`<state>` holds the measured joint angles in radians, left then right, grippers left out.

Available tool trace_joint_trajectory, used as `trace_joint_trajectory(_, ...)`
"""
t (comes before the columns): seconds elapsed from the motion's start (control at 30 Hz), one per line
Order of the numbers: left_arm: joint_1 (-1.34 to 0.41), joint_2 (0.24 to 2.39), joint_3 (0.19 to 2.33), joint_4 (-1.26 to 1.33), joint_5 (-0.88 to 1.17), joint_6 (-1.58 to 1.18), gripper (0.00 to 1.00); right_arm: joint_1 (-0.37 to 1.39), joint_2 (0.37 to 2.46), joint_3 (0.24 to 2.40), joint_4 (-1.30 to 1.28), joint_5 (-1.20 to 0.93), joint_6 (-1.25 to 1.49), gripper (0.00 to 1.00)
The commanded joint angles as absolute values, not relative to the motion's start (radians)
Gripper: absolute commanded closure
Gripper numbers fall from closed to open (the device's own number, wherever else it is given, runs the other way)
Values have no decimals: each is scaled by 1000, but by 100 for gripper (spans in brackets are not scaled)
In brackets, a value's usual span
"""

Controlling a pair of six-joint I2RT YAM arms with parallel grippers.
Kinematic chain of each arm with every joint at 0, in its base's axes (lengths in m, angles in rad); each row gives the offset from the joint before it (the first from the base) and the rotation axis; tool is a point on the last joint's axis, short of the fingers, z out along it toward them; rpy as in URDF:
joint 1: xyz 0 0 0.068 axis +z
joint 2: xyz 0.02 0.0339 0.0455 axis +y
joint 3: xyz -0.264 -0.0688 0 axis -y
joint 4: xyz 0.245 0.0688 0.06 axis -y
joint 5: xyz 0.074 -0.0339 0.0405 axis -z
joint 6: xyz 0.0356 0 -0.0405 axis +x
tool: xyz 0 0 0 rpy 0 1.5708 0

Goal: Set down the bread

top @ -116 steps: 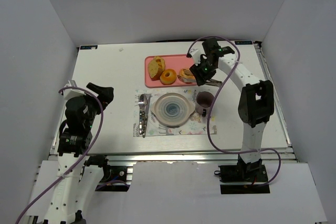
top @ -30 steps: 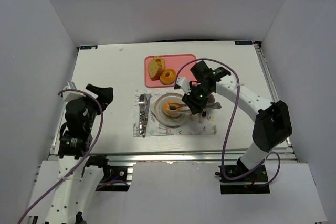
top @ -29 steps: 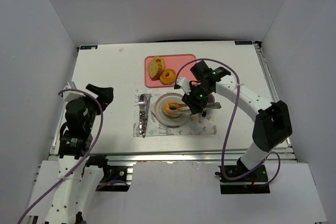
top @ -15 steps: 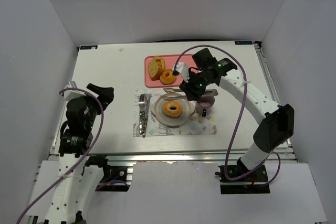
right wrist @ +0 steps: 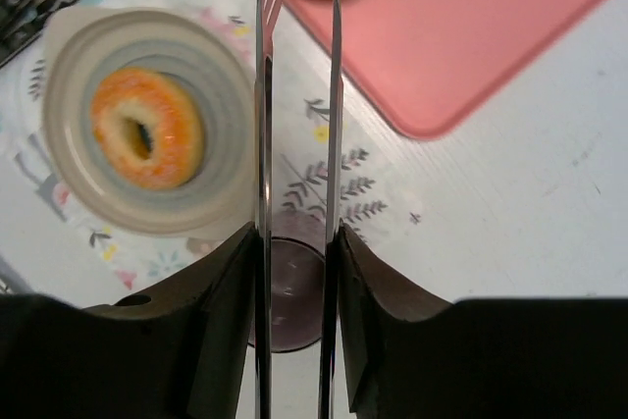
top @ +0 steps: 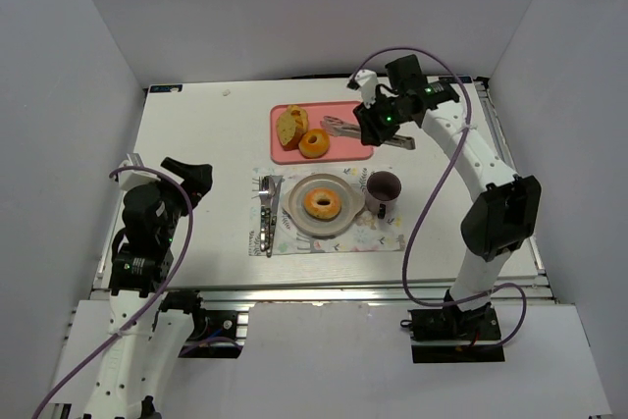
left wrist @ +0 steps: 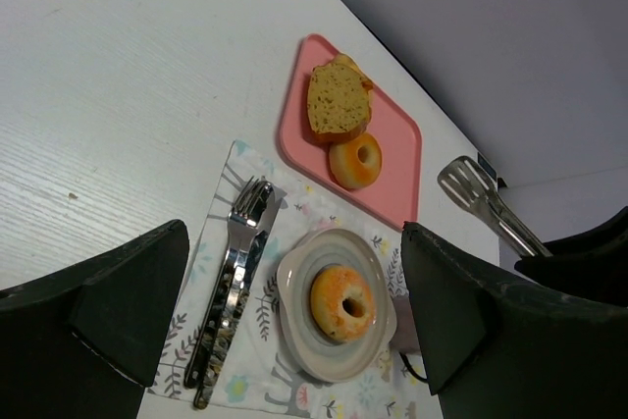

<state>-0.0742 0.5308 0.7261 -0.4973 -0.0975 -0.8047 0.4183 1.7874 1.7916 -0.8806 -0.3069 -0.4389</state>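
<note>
Table (top: pixel 196 125): white; lies under both pincers.
Placemat (top: pixel 383 237): patterned; closer to the arm bases than the right pincer (top: pixel 377 126).
Tray (top: pixel 343 149): pink, just left of the right pincer; holds a holeless chunk (top: pixel 291 126) and an orange ring (top: pixel 314 142).
Left pincer (top: pixel 194 174): jaws spread wide, empty.
Right pincer: clamped on metal tongs (top: pixel 341 127), whose empty tips sit slightly apart over the tray.
Plate (top: pixel 297 215): on the placemat, well right of the left pincer.
Mug (top: pixel 383 186): just beside the plate, base-ward of the right pincer.
Bread (top: pixel 322 203): ring bun flat on the plate, apart from the tongs, base-ward and left of the right pincer.
</note>
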Motion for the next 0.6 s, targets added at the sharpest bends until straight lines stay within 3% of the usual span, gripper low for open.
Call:
trace_joint_trajectory(0.0, -74, 522, 742, -512, -115, -801, 2, 336, 1810, 1838, -828, -307, -342, 59)
trace_joint_trajectory(0.33, -74, 531, 733, -497, -106, -811, 2, -36, 1911, 1773, -778, -316, -253, 60)
trace_joint_trajectory(0.57, -74, 557, 739, -482, -98, -805, 2, -115, 1919, 1691, -700, -279, -241, 60)
